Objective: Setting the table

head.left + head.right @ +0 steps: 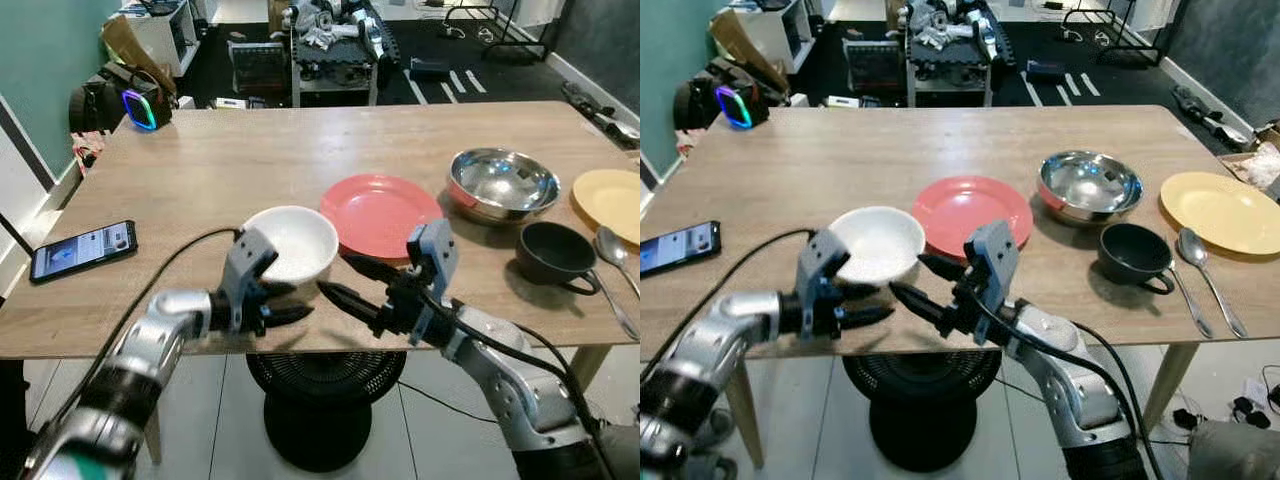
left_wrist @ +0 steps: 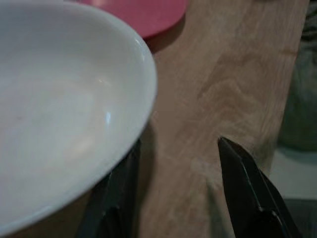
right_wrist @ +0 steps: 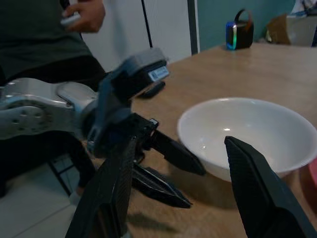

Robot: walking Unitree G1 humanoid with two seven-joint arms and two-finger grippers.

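A white bowl [image 1: 292, 243] stands near the table's front edge, just left of a red plate [image 1: 378, 212]. My left gripper [image 1: 300, 300] is open at the bowl's near side. In the left wrist view one finger [image 2: 119, 193] lies under the bowl's rim [image 2: 64, 114] and the other finger [image 2: 247, 183] stands apart over bare wood. My right gripper [image 1: 350, 283] is open too, pointing left at the bowl from a short gap away, with nothing between its fingers. The right wrist view has the bowl [image 3: 247, 131] ahead and the left gripper's fingers [image 3: 168, 168] beside it.
A steel bowl [image 1: 502, 183], a black cup [image 1: 555, 253], a spoon [image 1: 615, 260] and a yellow plate [image 1: 610, 200] lie to the right. A phone [image 1: 82, 248] rests at the left edge. A person [image 3: 49, 34] stands beyond the table's left side.
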